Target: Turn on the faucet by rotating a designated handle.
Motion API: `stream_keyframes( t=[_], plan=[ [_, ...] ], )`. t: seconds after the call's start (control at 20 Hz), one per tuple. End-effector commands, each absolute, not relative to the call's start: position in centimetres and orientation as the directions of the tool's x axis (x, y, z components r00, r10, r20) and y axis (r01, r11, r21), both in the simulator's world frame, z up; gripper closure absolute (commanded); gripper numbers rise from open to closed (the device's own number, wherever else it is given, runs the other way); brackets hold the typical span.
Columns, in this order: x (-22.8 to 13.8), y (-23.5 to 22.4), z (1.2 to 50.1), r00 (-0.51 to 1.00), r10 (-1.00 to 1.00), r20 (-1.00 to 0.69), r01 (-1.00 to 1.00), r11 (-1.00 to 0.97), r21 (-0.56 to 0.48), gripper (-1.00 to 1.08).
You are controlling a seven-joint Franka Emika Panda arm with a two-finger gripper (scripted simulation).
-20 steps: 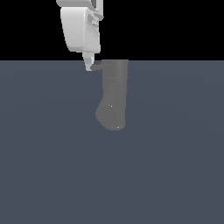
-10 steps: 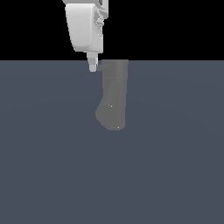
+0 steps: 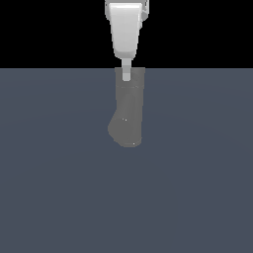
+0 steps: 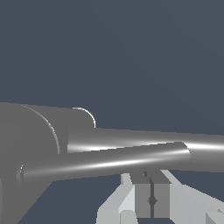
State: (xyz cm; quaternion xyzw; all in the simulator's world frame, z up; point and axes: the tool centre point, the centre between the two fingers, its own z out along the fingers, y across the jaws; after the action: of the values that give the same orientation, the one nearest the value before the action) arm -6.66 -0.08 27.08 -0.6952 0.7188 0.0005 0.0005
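Faucet upright on the flat grey floor, near the middle of the exterior view, bulging lower end toward that view's left. In the wrist view, faucet body seen close, with two grey rods projecting sideways from it: a nearer, shorter one taken as the handle, and a longer one behind, probably the spout. Handle not separable from the body in the exterior view. Gripper hanging from above, tip overlapping the faucet's top in the exterior view; in the wrist view, fingers just beside the handle, contact not confirmable. Fingers apparently pressed together with only a thin dark seam between them, so judged closed on nothing, a pose suited to pushing rather than grasping. Progress, as a judgement: approach essentially complete, rotation of the handle evidently begun, faucet presumably off; remaining work, a sideways push on the handle through the rest of its arc.
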Motion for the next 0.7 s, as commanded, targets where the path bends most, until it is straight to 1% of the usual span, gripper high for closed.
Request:
stream_keyframes(
  t=[0.0, 0.15, 0.2, 0.25, 0.65],
  plan=[
    [-6.8, -4.2, 27.1, -0.081, -0.997, 0.000, -0.997, 0.081, -0.001, 1.08],
    [-6.9, -6.1, 27.1, -0.084, -0.996, 0.000, -0.996, 0.084, 0.000, 1.08],
    [-6.9, -6.1, 27.1, -0.084, -0.996, 0.000, -0.996, 0.084, 0.000, 1.08],
    [-6.7, -2.8, 27.1, -0.031, -1.000, -0.002, -1.000, 0.031, 0.001, 1.08],
    [-5.3, -4.7, 27.1, -0.041, -0.999, -0.001, -0.999, 0.041, 0.000, 1.08]
  ],
)
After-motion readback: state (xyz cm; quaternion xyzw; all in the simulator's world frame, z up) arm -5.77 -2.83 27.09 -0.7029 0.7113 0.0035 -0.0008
